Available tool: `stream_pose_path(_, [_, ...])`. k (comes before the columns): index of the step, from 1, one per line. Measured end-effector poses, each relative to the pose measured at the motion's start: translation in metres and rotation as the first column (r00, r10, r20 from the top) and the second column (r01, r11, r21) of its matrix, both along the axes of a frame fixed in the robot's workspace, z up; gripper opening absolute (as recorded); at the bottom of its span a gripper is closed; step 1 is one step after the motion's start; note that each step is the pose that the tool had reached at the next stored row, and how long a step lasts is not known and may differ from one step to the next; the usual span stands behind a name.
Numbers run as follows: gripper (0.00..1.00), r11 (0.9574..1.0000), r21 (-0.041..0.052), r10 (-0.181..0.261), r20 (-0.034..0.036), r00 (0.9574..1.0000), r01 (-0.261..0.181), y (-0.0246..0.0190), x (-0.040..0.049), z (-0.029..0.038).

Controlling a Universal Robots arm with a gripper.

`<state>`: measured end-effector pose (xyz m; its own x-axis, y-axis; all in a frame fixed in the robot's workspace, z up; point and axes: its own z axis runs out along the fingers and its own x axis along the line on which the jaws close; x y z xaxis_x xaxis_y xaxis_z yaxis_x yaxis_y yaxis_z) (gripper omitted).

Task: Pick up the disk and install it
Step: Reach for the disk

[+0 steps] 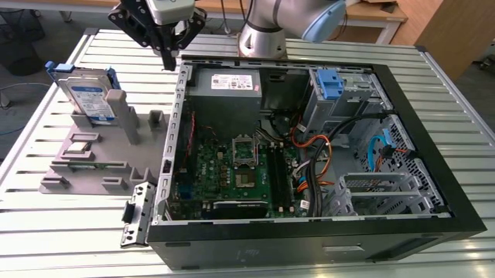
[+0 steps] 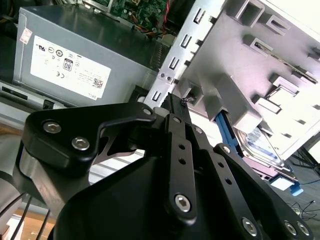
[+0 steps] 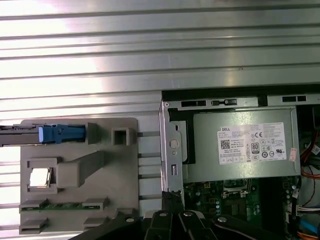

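**One gripper (image 1: 166, 62) up by the case wall, disk (image 1: 85, 95) parked on edge**

Hanging from the arm above the slatted metal table (image 1: 46, 231), just outside the open computer case (image 1: 309, 246), at the corner by the grey power supply (image 1: 232, 84). Jaws together, nothing clamped between them. Fingertips pointing down, close beside the case's upright metal side wall (image 1: 176, 133) and clear of the tabletop. Same closed tips in the first wrist view (image 3: 172, 196), over that wall's edge, with the power supply (image 3: 240, 150) just beside. In the second wrist view, black linkage bars running up to the gripper (image 2: 174, 100), with the power supply (image 2: 75, 60) behind.

Untouched and apart from the fingers: the disk, standing on edge in a slot at the far end of the grey fixture (image 1: 85, 185), toward the exterior view's left of the case. Labelled face open to the exterior camera, blue bracket around its rim. Seen edge-on in the first wrist view (image 3: 57, 134), as a thin bar with a blue end on the fixture (image 3: 125, 165). Partly hidden behind the fixture (image 2: 300, 65) in the second wrist view (image 2: 260, 145).

Inside the case: green motherboard (image 1: 232, 168), orange and black cables (image 1: 325, 145), tall blue latch piece (image 1: 330, 86) at the far side.
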<state>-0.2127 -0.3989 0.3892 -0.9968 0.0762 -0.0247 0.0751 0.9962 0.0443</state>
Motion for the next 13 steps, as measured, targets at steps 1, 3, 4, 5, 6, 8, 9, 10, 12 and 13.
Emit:
stream_pose_path(1, [0.11, 1.0, 0.0001, 0.0, 0.0001, 1.0, 0.0, 0.0, -0.0027, -0.0001])
stream_pose_path(3, [0.11, 1.0, 0.0, 0.0, 0.0003, 1.0, 0.0, 0.0, -0.0092, -0.0004])
stream_pose_path(4, [0.11, 1.0, 0.0001, 0.0, 0.0005, 1.0, 0.0, 0.0, -0.0126, -0.0006])
stream_pose_path(5, [0.11, 1.0, 0.0, 0.0, 0.0005, 1.0, 0.0, 0.0, -0.0152, -0.0006])
stream_pose_path(6, [0.11, 1.0, 0.0, 0.0, 0.0006, 1.0, 0.0, 0.0, -0.0178, -0.0007])
stream_pose_path(8, [0.11, 1.0, 0.0001, 0.0, 0.001, 1.0, 0.0, 0.0, -0.0228, -0.0009])
stream_pose_path(9, [0.11, 1.0, 0.0, 0.0, 0.0009, 1.0, 0.0, 0.0, -0.0249, -0.001])
stream_pose_path(10, [0.11, 1.0, 0.0001, 0.0, 0.001, 1.0, 0.0, 0.0, -0.0268, -0.0011])
stream_pose_path(12, [0.11, 1.0, 0.0001, 0.0, 0.0011, 1.0, 0.0, 0.0, -0.0289, -0.0012])
stream_pose_path(13, [0.11, 1.0, 0.0001, 0.0, 0.0011, 1.0, 0.0, 0.0, -0.0289, -0.0012])
